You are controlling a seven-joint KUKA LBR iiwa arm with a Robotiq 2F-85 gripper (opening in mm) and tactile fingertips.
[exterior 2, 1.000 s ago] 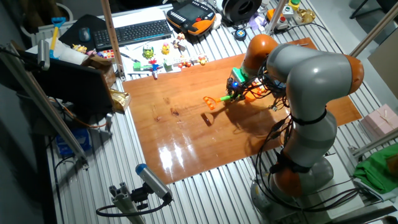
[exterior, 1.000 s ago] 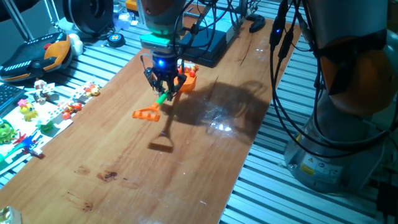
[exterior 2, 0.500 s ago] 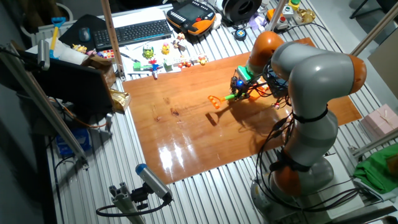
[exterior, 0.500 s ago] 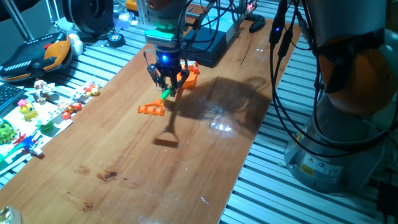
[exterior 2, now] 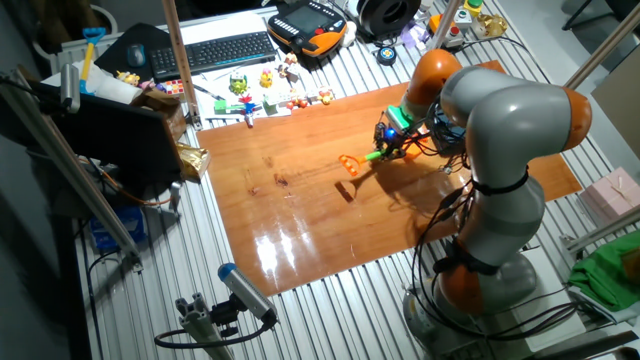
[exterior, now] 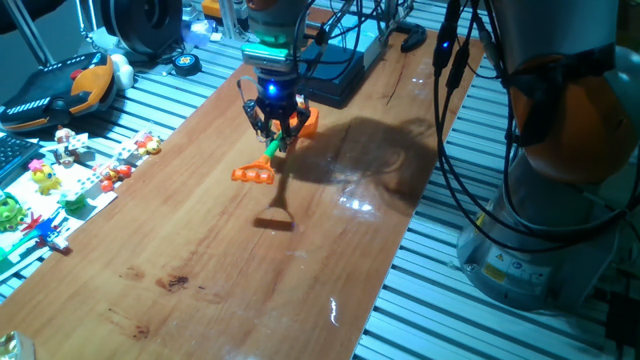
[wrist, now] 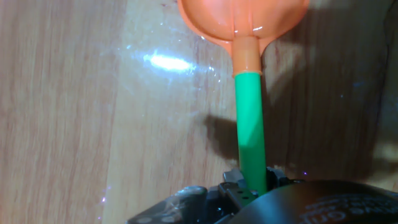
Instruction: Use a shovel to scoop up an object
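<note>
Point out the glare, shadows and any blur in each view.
One fixed view: white glare patches on the table right of the shovel; the arm's broad shadow beside them; the shovel's own shadow lies apart, nearer the camera. Other fixed view: large window-like reflection on the near table edge; gripper small, detail soft. Hand view: bright speck glare on wood left of the green shaft; image slightly soft.

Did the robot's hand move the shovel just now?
Yes. The hand carried the shovel along the wooden table, away from the toy figures and toward the black box.
</note>
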